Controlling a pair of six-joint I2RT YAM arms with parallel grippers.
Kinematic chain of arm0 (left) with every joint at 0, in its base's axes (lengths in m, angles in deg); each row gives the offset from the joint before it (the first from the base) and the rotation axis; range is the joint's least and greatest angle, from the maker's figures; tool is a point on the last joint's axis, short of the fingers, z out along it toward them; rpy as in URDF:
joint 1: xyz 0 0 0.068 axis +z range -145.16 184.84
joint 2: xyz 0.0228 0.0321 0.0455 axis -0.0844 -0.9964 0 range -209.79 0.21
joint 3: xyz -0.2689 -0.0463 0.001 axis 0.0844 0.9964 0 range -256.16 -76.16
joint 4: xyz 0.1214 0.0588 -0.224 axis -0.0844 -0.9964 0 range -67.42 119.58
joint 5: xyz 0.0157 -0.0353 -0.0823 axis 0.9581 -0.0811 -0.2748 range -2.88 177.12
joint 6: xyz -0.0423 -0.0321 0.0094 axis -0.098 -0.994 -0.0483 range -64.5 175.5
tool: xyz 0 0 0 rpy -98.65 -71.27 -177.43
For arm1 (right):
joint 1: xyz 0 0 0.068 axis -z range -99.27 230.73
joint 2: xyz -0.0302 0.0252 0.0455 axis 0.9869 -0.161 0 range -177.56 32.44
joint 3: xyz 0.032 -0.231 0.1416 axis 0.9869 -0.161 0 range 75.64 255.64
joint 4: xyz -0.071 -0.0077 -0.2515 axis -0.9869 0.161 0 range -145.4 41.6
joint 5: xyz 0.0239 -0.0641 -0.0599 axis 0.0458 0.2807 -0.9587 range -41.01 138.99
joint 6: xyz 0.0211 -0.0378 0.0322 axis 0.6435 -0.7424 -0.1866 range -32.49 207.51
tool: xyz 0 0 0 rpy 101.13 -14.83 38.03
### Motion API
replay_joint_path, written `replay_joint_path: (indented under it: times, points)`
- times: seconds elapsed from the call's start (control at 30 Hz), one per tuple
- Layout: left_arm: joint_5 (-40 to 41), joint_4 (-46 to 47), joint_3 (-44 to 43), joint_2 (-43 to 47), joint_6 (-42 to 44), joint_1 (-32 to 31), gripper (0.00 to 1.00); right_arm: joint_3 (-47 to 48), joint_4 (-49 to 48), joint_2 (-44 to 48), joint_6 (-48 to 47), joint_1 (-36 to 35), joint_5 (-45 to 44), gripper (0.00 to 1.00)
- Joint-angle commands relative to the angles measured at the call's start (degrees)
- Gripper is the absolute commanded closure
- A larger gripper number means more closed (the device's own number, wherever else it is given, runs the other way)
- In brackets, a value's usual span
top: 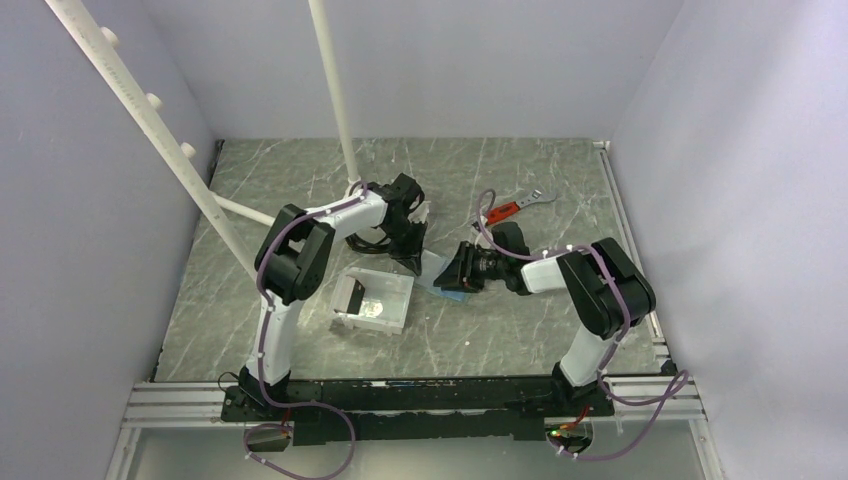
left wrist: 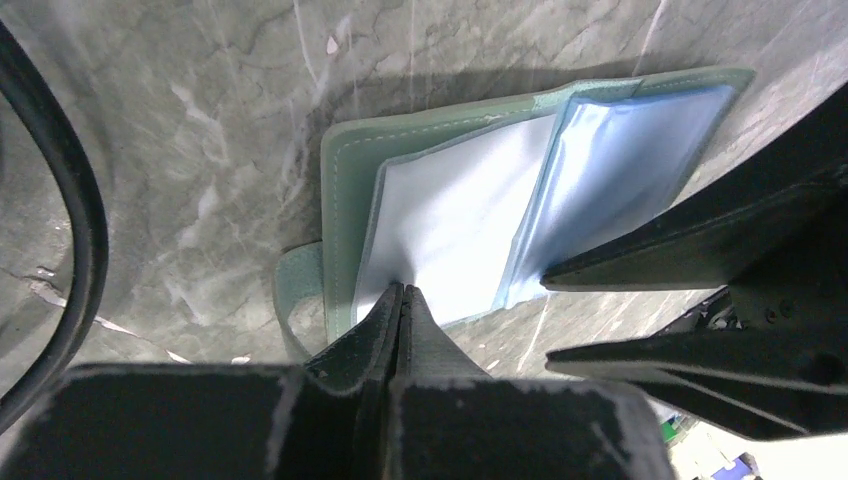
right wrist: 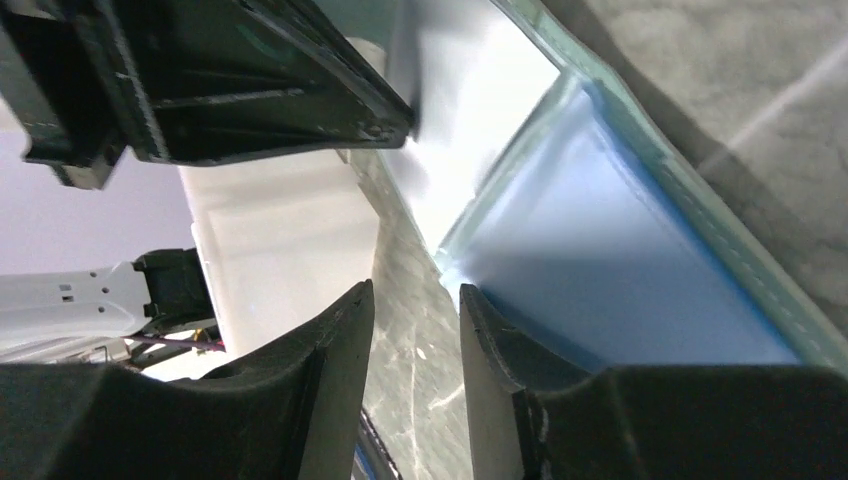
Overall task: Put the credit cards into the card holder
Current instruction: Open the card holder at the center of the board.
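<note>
The card holder [top: 441, 274] lies open on the marble table, with its grey-green cover [left wrist: 342, 200] down and its translucent light-blue pockets [right wrist: 620, 270] up. My left gripper [left wrist: 403, 290] is shut, its tips pinching the near edge of a pale pocket leaf [left wrist: 455, 220]. My right gripper [right wrist: 415, 300] is open just beside the blue pocket's edge, with bare table between its fingers. In the top view the two grippers [top: 412, 260] [top: 457, 274] meet over the holder from either side. A box with a dark side stands in the white tray; no credit cards show.
The white tray [top: 392, 318] sits just left of the holder, close to the left arm. A red-handled wrench [top: 515, 206] lies behind the right arm. White poles [top: 335, 90] rise at the back left. Grey walls enclose the table.
</note>
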Motion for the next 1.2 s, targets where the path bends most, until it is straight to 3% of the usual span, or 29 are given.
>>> replay_joint_path:
  times: [0.0, 0.13, 0.37, 0.67, 0.73, 0.9, 1.03, 1.17]
  points:
    - [0.8, 1.6, -0.2, -1.9, -0.3, -0.4, 0.98, -1.7, -2.6, -1.1, -2.3, 1.4, -0.2, 0.61]
    - [-0.6, 4.2, 0.0, -2.5, -0.2, -0.4, 0.97, -3.5, -3.4, -2.0, -4.1, 7.2, 0.6, 0.62]
    - [-10.1, 12.5, -1.7, -6.3, -7.1, -0.1, 0.95, 2.0, 6.0, -4.2, -12.2, 14.1, 0.8, 0.62]
    - [-8.2, 6.5, -19.9, -17.1, -9.7, -0.2, 0.93, 15.5, 28.0, -2.8, -19.6, 16.6, -13.0, 0.59]
    - [-9.4, 4.4, -22.7, -19.2, -10.1, -0.3, 0.94, 18.4, 31.4, -2.4, -20.1, 16.5, -12.7, 0.59]
    - [-8.0, 8.3, -15.5, -12.3, -9.6, -0.4, 0.86, 18.0, 35.6, 5.1, -22.3, 13.2, -13.2, 0.54]
    - [-10.6, 7.2, -14.1, -7.9, -8.2, -0.1, 0.79, 17.5, 41.5, 11.7, -23.9, 5.6, -20.9, 0.52]
    - [-11.2, 6.1, -11.6, -3.6, -6.2, 0.0, 0.74, 14.9, 39.1, 14.9, -21.2, -1.7, -22.2, 0.52]
